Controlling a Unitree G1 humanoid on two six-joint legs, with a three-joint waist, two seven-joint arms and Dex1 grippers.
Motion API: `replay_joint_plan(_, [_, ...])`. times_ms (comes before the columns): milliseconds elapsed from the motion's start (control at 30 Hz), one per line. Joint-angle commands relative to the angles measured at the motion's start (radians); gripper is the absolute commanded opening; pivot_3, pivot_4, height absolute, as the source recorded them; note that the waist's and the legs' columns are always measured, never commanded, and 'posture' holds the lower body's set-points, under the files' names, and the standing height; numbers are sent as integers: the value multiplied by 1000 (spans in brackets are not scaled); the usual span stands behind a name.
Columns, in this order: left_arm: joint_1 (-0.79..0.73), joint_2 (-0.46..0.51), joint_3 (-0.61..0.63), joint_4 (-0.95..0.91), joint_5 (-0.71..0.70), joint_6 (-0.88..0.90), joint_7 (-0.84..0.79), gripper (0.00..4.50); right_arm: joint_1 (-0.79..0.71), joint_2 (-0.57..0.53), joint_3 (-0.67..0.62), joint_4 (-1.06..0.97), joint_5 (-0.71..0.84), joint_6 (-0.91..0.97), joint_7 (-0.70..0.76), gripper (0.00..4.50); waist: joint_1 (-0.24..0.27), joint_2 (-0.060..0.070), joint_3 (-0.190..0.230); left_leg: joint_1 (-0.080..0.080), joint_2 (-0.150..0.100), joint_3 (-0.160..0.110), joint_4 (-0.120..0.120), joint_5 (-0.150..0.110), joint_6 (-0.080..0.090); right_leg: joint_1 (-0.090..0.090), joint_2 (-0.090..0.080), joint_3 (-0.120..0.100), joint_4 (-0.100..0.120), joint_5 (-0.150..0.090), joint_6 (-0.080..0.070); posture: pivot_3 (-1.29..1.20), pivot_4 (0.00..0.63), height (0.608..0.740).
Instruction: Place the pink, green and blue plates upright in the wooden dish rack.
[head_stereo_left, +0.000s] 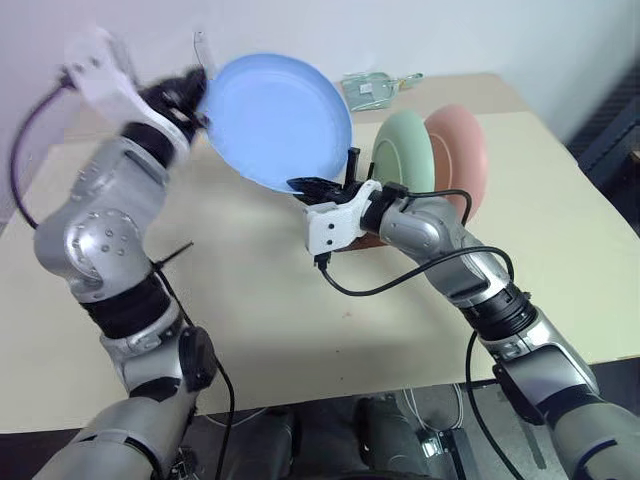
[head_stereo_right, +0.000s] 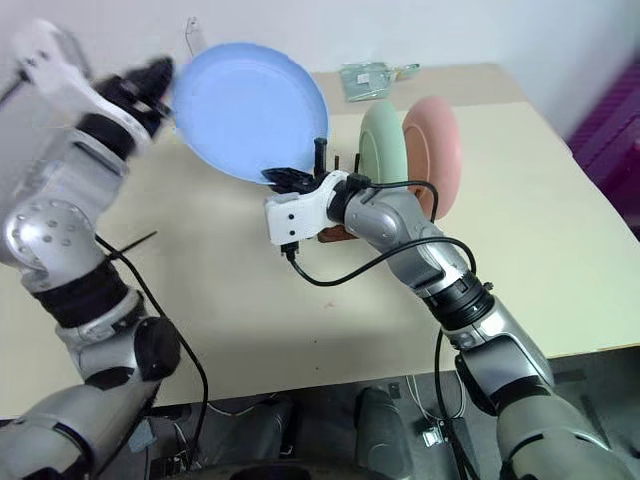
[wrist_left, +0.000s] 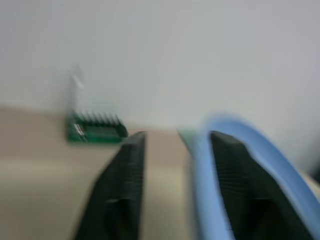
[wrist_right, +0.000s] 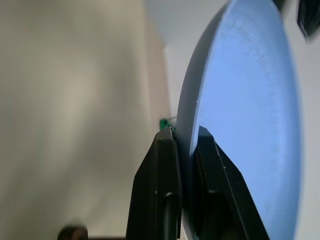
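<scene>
The light blue plate (head_stereo_left: 275, 120) hangs tilted in the air above the table. My right gripper (head_stereo_left: 315, 187) is shut on its lower rim; the right wrist view shows both fingers pinching the edge (wrist_right: 186, 150). My left gripper (head_stereo_left: 195, 95) is at the plate's upper left rim and stands open, with the rim (wrist_left: 200, 175) no longer between its fingers. The mint green plate (head_stereo_left: 405, 150) and the salmon pink plate (head_stereo_left: 460, 150) stand upright side by side behind my right arm. The wooden dish rack (head_stereo_left: 370, 240) under them is mostly hidden.
A green bit case (head_stereo_left: 372, 88) with a clear lid lies at the far edge of the beige table (head_stereo_left: 250, 300). Bare tabletop stretches to the left of and in front of the rack. A white wall stands behind the table.
</scene>
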Motion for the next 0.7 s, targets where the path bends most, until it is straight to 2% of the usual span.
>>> replay_joint_plan(33, [23, 119, 76, 127, 74, -156, -4, 2370, -7, 35, -110, -91, 170, 58, 42, 0, -2, 0, 0, 0, 0, -1, 0, 0, 0, 0, 1, 0, 0, 0, 0, 0, 150, 740])
replay_joint_plan(133, [144, 221, 17, 188, 128, -251, -116, 2370, 10, 57, -184, -157, 322, 156, 87, 0, -1, 0, 0, 0, 0, -2, 0, 0, 0, 0, 1, 0, -1, 0, 0, 0, 150, 740])
replay_joint_plan(233, [376, 290, -136, 154, 160, -328, -337, 2370, -1, 97, -306, -247, 563, 348, 97, 0, 10, 1, 0, -1, -1, -3, 0, -1, 0, 1, 0, 0, -1, 0, -1, 0, 150, 740])
replay_joint_plan(267, [503, 304, -217, 77, 147, -366, -448, 2370, -27, 133, -405, -298, 800, 510, 33, 0, 11, 1, 0, -1, -1, -3, 1, 0, 0, 1, 0, 0, 0, 0, -1, 0, 150, 740])
replay_joint_plan(333, [664, 313, -319, -40, 99, -383, -590, 2370, -62, 168, -549, -355, 1186, 734, -91, 0, 11, 4, 2, -1, -1, -3, 1, -1, 0, 2, 0, 1, 0, 1, -2, 0, 150, 740])
replay_joint_plan(367, [717, 313, -361, -83, 88, -403, -640, 2370, -79, 178, -609, -353, 1348, 813, -182, 0, 15, 4, 2, -1, -1, -3, 1, -1, 1, 2, -1, 2, -1, 2, -4, 0, 150, 740])
replay_joint_plan(433, [760, 307, -401, -120, 72, -413, -688, 2370, -98, 177, -673, -328, 1543, 907, -333, 0, 16, 2, 3, -2, -1, -5, 1, -1, 1, 2, -1, 1, -2, 3, -5, 0, 150, 740])
replay_joint_plan(500, [774, 292, -439, -156, 46, -404, -725, 2370, -92, 158, -691, -305, 1617, 973, -448, 0, 16, 3, 3, -2, 1, -6, 1, -1, 0, 2, -1, 1, -2, 3, -5, 0, 150, 740])
replay_joint_plan(633, [761, 261, -476, -202, 18, -376, -743, 2370, -44, 109, -690, -309, 1752, 1045, -573, 0, 13, 11, 2, 0, 2, -4, 0, 0, 0, 1, 0, 2, -1, 3, -5, 0, 150, 740])
replay_joint_plan(700, [754, 255, -495, -210, 30, -377, -742, 2370, -19, 81, -678, -306, 1771, 1073, -624, 0, 12, 11, 2, -1, 1, -3, 0, 0, 0, 1, 0, 2, 0, 3, -5, 0, 150, 740])
